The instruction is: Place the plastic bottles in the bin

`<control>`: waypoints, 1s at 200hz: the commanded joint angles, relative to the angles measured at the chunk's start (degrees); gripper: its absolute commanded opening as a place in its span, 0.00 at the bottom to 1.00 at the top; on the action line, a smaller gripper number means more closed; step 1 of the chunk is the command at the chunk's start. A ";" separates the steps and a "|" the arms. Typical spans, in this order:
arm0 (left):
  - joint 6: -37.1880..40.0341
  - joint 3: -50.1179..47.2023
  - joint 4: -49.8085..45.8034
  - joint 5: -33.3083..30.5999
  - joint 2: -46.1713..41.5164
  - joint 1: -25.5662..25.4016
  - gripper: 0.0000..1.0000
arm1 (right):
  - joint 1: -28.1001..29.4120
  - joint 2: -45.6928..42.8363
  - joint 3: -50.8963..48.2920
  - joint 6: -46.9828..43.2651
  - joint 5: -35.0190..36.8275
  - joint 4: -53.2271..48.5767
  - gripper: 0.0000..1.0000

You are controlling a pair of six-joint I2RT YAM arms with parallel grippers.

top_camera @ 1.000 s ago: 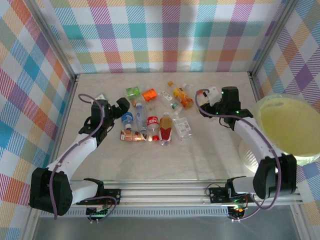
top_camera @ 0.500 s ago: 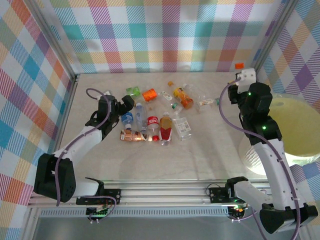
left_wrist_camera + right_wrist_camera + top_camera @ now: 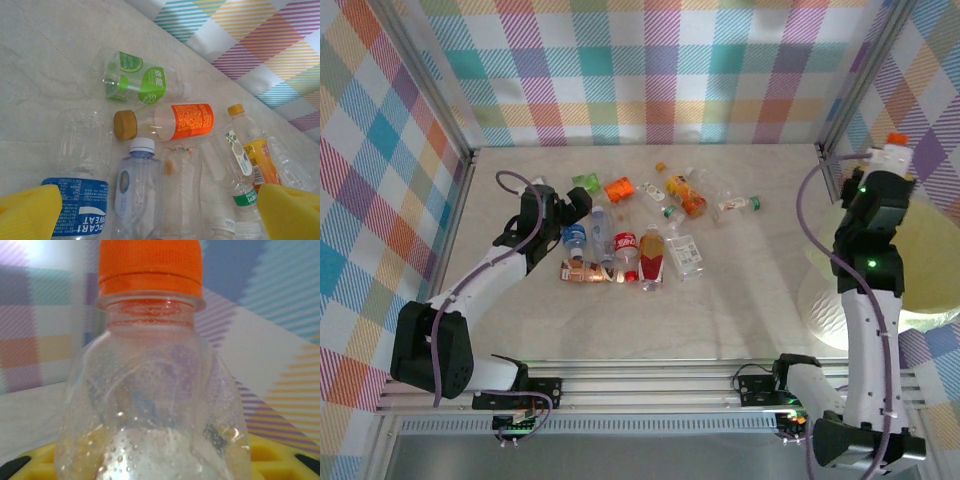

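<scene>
Right jaws: clenched on 1 clear orange-capped bottle [image 3: 892,148], held aloft at 2 o'clock, beside the bin [image 3: 932,262] rim.
Bin: 3 o'clock edge of worktop [image 3: 750,290].
Left jaws: released, spread wide, over 9 o'clock side of central bottle heap [image 3: 632,238].
Below them, lying flat: blue-label bottle [image 3: 80,210], green-label bottle [image 3: 141,83], orange-label bottle [image 3: 172,121].

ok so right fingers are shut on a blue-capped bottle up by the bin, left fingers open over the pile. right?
Not quite: the cap is orange, not blue, as the right wrist view shows. The rest holds: the right fingers are shut on an orange-capped bottle up by the bin, and the left fingers are open over the pile.
</scene>
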 commanded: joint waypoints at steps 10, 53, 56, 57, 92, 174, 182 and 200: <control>-0.45 2.46 -1.13 -0.96 0.85 -1.15 1.00 | -9.36 -0.36 -1.64 13.66 -5.53 -5.32 0.36; -0.20 2.55 -2.22 -0.83 1.01 -1.39 1.00 | -16.19 -0.95 -11.25 23.26 -8.56 -3.02 0.37; -0.18 2.61 -2.29 -0.84 1.07 -1.41 1.00 | -16.59 -0.81 -11.47 24.02 -9.37 -3.19 0.37; -0.18 2.58 -2.36 -0.85 1.03 -1.42 1.00 | -16.76 -0.74 -11.59 24.31 -9.62 -3.24 0.37; 0.22 2.38 -3.61 -1.99 0.44 -1.42 1.00 | -18.50 0.69 -15.63 31.31 -17.06 -1.14 0.38; 0.05 2.12 -4.84 -5.52 0.75 -1.42 1.00 | -18.50 5.67 -14.28 33.48 -31.46 2.68 0.40; 0.08 2.42 -4.88 -5.55 1.16 -1.42 1.00 | -18.50 6.33 -14.18 33.48 -32.80 3.19 0.41; -0.19 3.07 -5.15 -5.44 2.07 -1.42 1.00 | -18.50 7.76 -14.04 33.74 -35.67 4.63 0.43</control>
